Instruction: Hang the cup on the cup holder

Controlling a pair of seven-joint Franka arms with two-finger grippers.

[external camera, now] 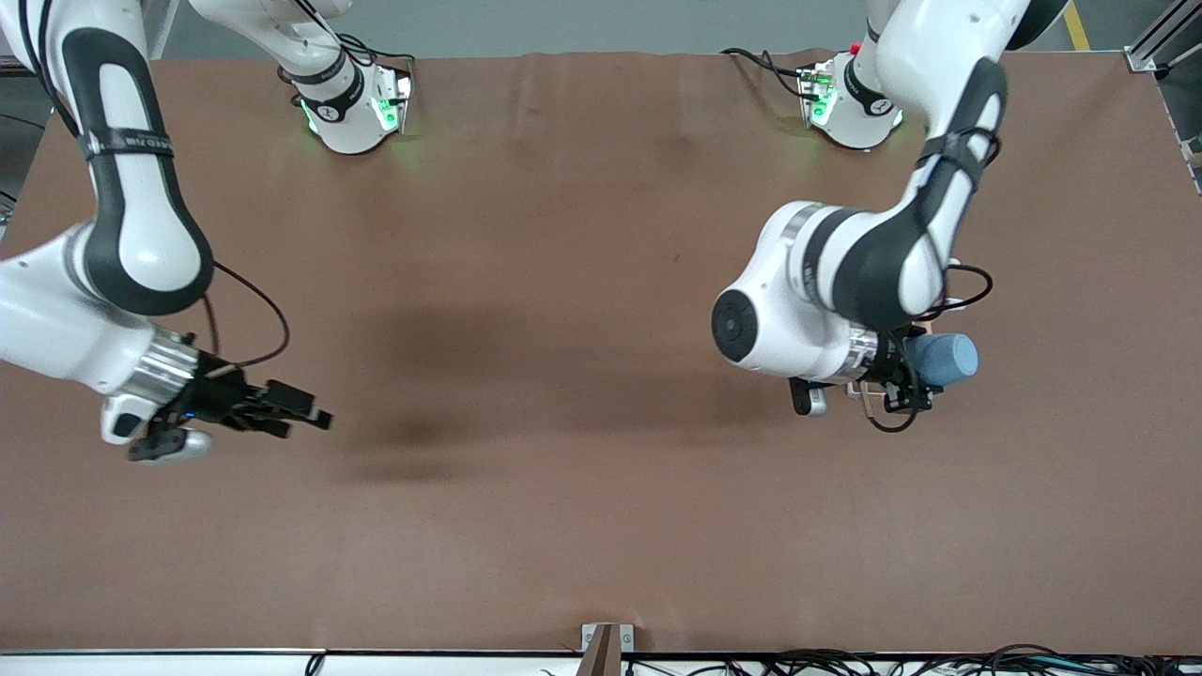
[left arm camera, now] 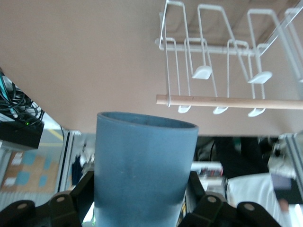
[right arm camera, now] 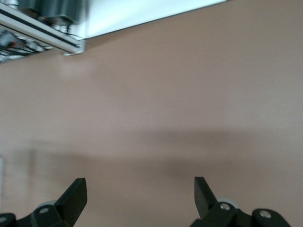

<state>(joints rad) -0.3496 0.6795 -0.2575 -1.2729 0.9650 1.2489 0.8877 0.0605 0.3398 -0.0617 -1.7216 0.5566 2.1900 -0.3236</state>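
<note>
We found no legible text, label, brand or number anywhere; a strap on the right arm (external camera: 125, 143) bore faint lettering we could not read.

Bare table (external camera: 563, 282) lies between both hands; the cup holder (left arm camera: 227, 100) stands before the cup (left arm camera: 142, 170).

Light blue, slightly tapered, handleless plastic cup (external camera: 944, 359) (left arm camera: 142, 170), matte, held off the table in the left gripper (external camera: 909, 376) toward the left arm's end of the brown table; it lies on its side in the front view. White wire cup holder (left arm camera: 227, 61) with upturned looped prongs and a light wooden rod, seen clearly only in the left wrist view, apart from the cup's open mouth.
</note>
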